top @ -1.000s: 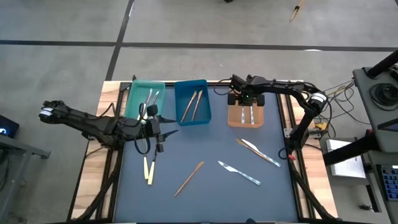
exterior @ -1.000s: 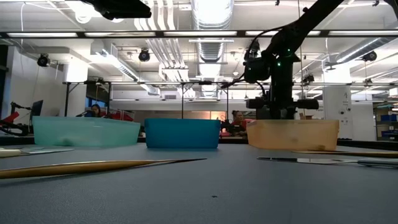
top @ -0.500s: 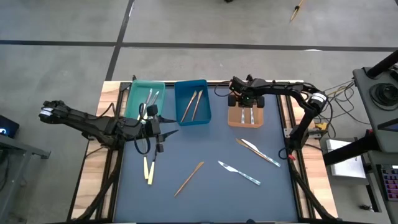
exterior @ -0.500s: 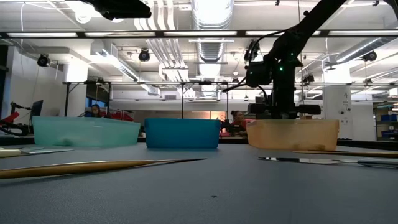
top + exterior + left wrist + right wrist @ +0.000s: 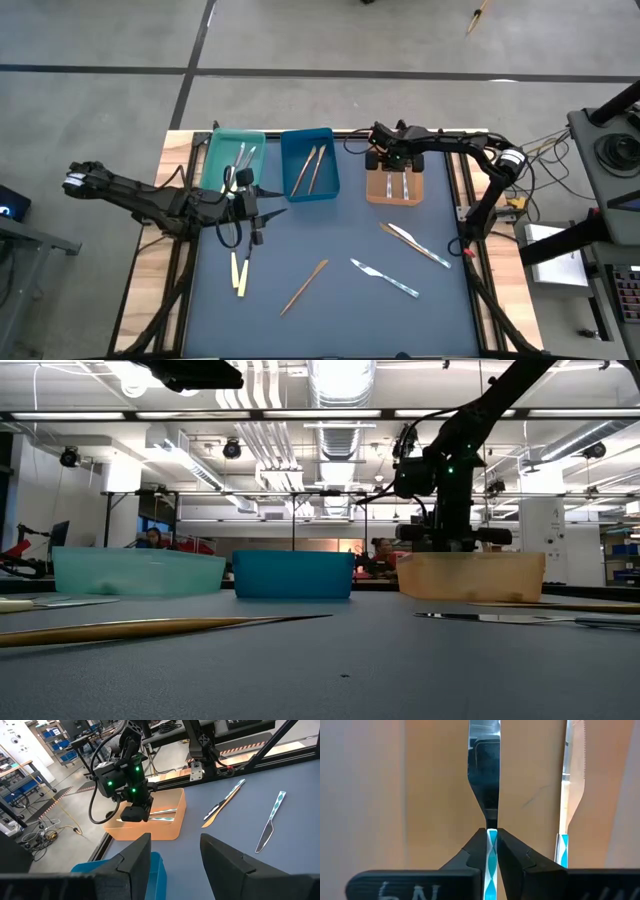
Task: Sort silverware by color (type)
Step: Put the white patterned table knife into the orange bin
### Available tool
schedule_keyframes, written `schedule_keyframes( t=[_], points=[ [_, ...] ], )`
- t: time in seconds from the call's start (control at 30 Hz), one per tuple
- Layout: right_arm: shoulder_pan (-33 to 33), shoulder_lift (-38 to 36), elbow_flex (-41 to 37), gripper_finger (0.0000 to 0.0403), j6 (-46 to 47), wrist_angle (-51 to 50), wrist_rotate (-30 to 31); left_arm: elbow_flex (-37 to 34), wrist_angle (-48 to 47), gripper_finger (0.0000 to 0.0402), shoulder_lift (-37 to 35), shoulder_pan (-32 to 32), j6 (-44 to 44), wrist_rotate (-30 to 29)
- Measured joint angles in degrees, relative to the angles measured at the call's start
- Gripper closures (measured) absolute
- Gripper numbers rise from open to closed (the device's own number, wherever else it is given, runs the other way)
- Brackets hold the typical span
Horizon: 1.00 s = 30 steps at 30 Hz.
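My right gripper reaches down into the orange tray at the far right and is shut on a silver piece with a blue-patterned handle. A serrated knife of the same kind lies beside it in the tray. My left gripper hovers open above the mat near the teal tray, with nothing between its fingers. Loose silverware lies flat on the mat: a cream-yellow pair, a gold-coloured piece, a blue-handled knife, and two more pieces. My right gripper pinches the blue-patterned handle between its two fingers, close to where it joins the silver part. The fingers come steeply from above, one on each side of the handle. The piece lies along the tray's floor; whether it rests there I cannot tell.
The blue tray between the other two holds two gold-coloured pieces. The teal tray holds pale pieces. The mat's middle is bare. Cables and the arm mounts stand along the table's right edge.
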Motion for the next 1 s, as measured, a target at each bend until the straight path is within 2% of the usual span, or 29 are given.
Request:
schedule_keyframes(
  t=[1.0],
  points=[
    [0.01,0.0,-0.02,0.0369,-1.06,0.25,-0.21,0.0,0.01,0.0248,0.0,-0.01,0.0,0.0]
  ],
)
